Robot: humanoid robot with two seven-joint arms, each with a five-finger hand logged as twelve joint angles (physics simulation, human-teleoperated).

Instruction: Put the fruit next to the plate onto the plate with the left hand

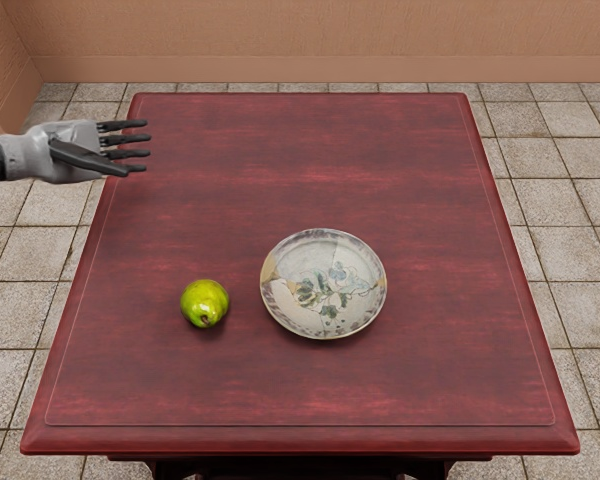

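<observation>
- Pear [205, 303], green, is lying on the table [280, 150] just left of the patterned plate [323, 283], not touching it.
- It is looking firm, smooth, light and likely to roll, so wrapping its widest part seems safest.
- Left hand [85, 150] is hovering by the table's far left edge, fingers stretched out, holding nothing.

A dark red wooden table [300, 150] holds a small green pear [204, 303] just left of a round patterned ceramic plate [323, 283]. A grey left hand [80, 150] with spread black fingers [123, 140] hovers at the table's far left edge, empty.
</observation>
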